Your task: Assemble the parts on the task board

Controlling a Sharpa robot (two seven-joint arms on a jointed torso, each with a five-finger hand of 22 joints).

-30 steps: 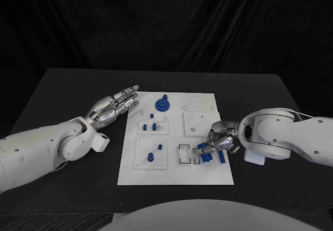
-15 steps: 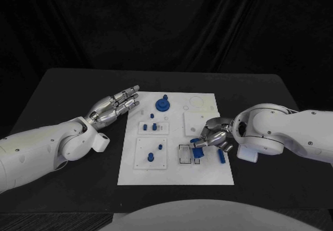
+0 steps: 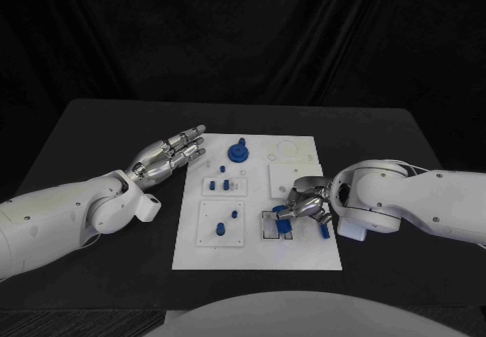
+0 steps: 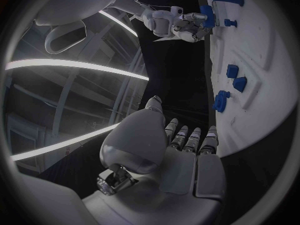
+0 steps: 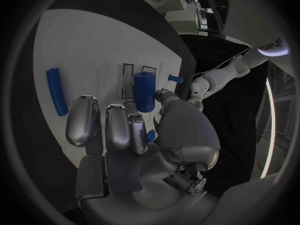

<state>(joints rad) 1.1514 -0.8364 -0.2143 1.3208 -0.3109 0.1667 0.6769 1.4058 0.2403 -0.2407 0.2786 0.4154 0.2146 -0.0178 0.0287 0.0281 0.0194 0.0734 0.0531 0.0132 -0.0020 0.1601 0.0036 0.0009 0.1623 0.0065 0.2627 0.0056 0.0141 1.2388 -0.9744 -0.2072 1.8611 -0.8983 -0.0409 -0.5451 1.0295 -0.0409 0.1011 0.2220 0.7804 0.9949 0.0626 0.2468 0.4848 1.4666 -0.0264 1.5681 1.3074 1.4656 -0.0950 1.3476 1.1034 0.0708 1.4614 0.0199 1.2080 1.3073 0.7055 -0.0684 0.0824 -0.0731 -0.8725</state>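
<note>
Nearest the robot, the front strip of the task board (image 3: 253,256) is bare white; the board lies mid-table on the black table (image 3: 91,126). Just beyond, on the board's right side, the right hand (image 3: 302,208) is curled over the two small outlined slots (image 3: 268,225), w/ a blue cylinder (image 5: 145,91) pinched between thumb and fingers, lying about level over the slots; can't tell whether it is seated or just touching. Beside that hand, near the board's right edge, a long blue bar (image 3: 323,230) lies flat, apart from the fingers. Left of the slots, a square inset plate (image 3: 221,225) carries two blue pegs (image 3: 220,228), one larger, one smaller. Further back, a smaller inset (image 3: 224,186) w/ two short blue pieces, then a round blue knob part (image 3: 238,152) near the far edge. Left hand (image 3: 170,154) hovers off the board's left side, over the table, fingers straight and spread, holding nothing, pointing toward the far end of the board.
</note>
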